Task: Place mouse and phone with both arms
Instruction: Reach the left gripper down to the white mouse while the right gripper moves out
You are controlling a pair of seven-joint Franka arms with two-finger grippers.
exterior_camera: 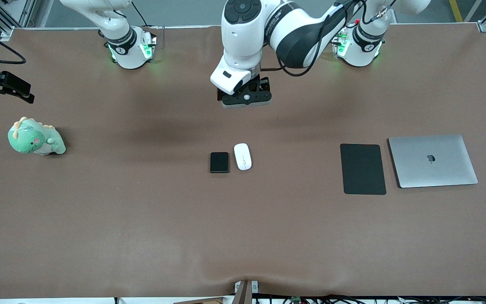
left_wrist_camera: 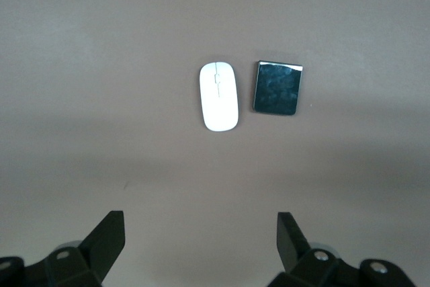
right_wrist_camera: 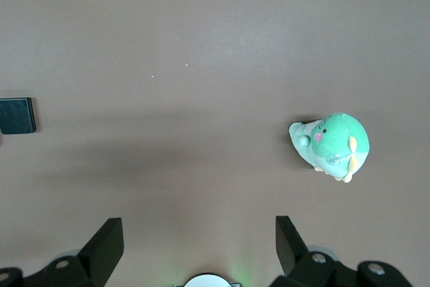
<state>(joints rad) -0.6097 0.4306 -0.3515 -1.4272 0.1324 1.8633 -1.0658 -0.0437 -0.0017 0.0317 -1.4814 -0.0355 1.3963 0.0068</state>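
The mouse (exterior_camera: 242,156) is smooth white plastic with a soft gloss. The phone (exterior_camera: 219,162) is black and shiny, mirroring light in the left wrist view. The table (exterior_camera: 141,219) wears a matt brown cloth-like cover. The mouse pad (exterior_camera: 363,169) is matt black, the laptop (exterior_camera: 433,160) brushed silvery metal, the dinosaur toy (exterior_camera: 35,137) fuzzy green plush.

Left claw (left_wrist_camera: 198,240) hangs spread wide, empty; right claw (right_wrist_camera: 198,243) likewise.
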